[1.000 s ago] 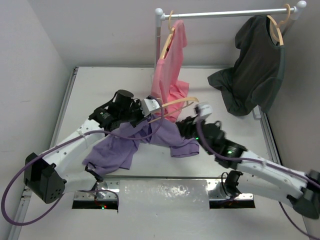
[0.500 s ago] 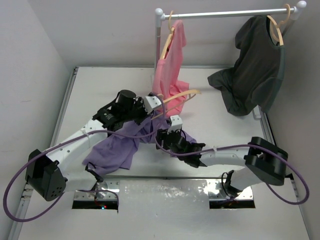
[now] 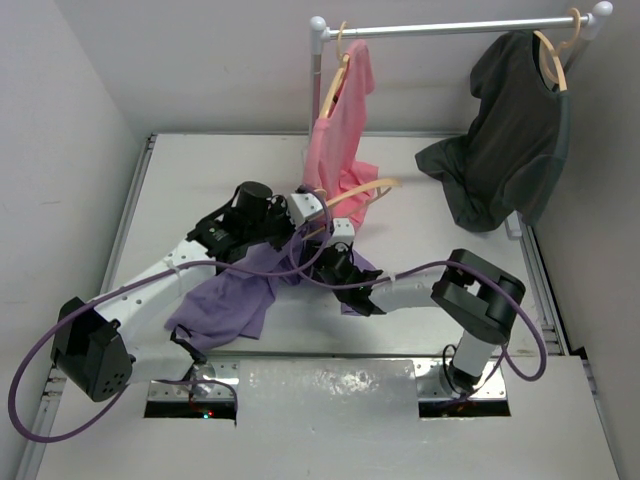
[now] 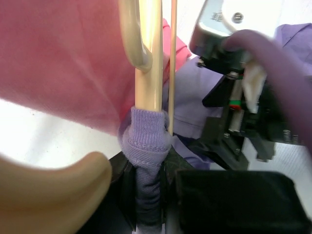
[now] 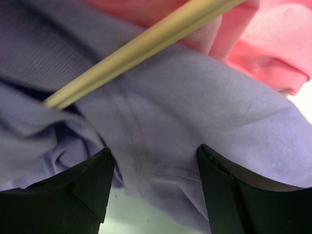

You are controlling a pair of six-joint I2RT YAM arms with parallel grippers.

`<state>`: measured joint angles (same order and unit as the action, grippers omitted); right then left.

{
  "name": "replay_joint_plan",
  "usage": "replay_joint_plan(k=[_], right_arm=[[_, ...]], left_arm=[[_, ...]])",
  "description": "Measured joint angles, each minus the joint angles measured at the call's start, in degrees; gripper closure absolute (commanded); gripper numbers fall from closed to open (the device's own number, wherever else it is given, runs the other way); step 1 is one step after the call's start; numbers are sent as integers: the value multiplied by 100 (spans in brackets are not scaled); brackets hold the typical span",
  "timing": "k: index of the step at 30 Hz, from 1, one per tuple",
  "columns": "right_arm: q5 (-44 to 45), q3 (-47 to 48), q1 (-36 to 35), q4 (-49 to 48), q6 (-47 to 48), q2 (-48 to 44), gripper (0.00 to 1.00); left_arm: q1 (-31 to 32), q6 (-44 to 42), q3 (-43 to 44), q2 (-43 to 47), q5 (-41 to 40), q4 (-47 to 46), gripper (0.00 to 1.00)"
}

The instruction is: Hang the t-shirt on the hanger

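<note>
The lavender t-shirt (image 3: 235, 300) lies bunched on the table's middle, partly lifted. The tan wooden hanger (image 3: 355, 192) is held above it. My left gripper (image 3: 312, 215) is shut on the hanger's arm (image 4: 148, 73) together with the shirt's ribbed collar (image 4: 145, 139), which wraps the wood. My right gripper (image 3: 328, 252) is open, its fingers (image 5: 85, 185) spread on either side of a fold of the shirt (image 5: 185, 126) just under the hanger's thin bar (image 5: 141, 46).
A pink shirt (image 3: 343, 130) hangs at the left end of the white rail (image 3: 450, 27), close behind the hanger. A dark grey shirt (image 3: 505, 140) hangs at the right end. The rail's post (image 3: 316, 100) stands behind my grippers.
My right arm has folded in and swung left, bringing its gripper up to the shirt beside the left gripper. The left gripper and hanger have barely moved.
</note>
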<state>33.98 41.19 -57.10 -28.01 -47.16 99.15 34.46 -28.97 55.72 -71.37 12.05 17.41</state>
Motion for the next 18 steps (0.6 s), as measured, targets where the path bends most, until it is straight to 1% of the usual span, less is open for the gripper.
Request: replay_joint_plan(k=[3,4,6,8,10,13,18], right_arm=[[-17,142,101,72,-221,184,54],[-20,173,149,111,-326,229,71],[-63,129,293,181,-719,282,89],[-81,-181,457,208,-1180,190,100],[26,-741,623,426,-1626,-175,100],[149,-1408,918,1064,-2057,-1241,100],[-15,-2277,2015,1401,-2186,-3377,100]], left_arm=[[0,35,-17,0,-33,-9,100],[0,44,-22,0,-57,-9,100],[0,81,-24,0,-138,-9,100],[0,96,-22,0,-166,-2,100],[0,79,-22,2,-122,63,100],[48,-87,-26,2,111,297,100],[101,-876,-105,105,627,586,100]])
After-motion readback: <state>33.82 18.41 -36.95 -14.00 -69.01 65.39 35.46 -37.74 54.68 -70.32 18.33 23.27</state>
